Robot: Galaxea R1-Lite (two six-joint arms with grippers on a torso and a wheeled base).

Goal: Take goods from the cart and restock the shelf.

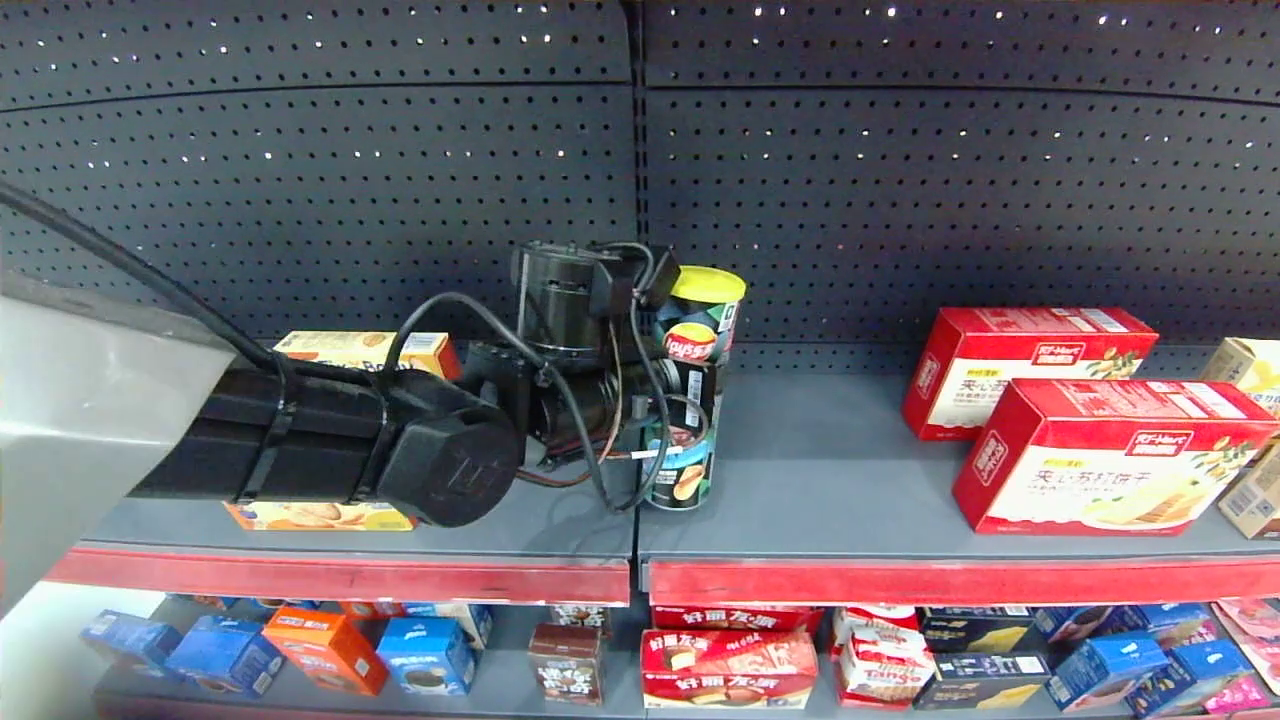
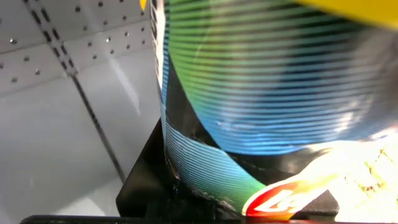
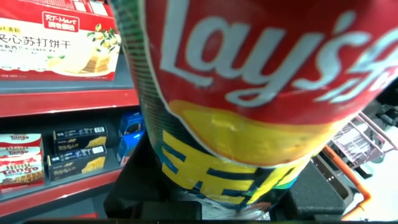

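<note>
A tall chips can [image 1: 704,322] with a yellow lid stands upright on the grey upper shelf [image 1: 830,470], near the middle seam. My left gripper [image 1: 684,402] reaches in from the left and is shut on this can at mid height. The left wrist view shows the same can [image 2: 267,93] very close, against the pegboard back wall. A second chips can [image 3: 249,93], red and yellow, sits in my right gripper [image 3: 224,205], which is shut on it, away from the shelf front.
Two red biscuit boxes [image 1: 1020,370] [image 1: 1100,455] lie on the upper shelf's right part, with beige boxes [image 1: 1250,365] beyond. An orange-yellow box [image 1: 360,350] lies behind my left arm. The lower shelf [image 1: 560,690] holds several small boxes. A cart's orange rim [image 3: 348,168] shows beside the right can.
</note>
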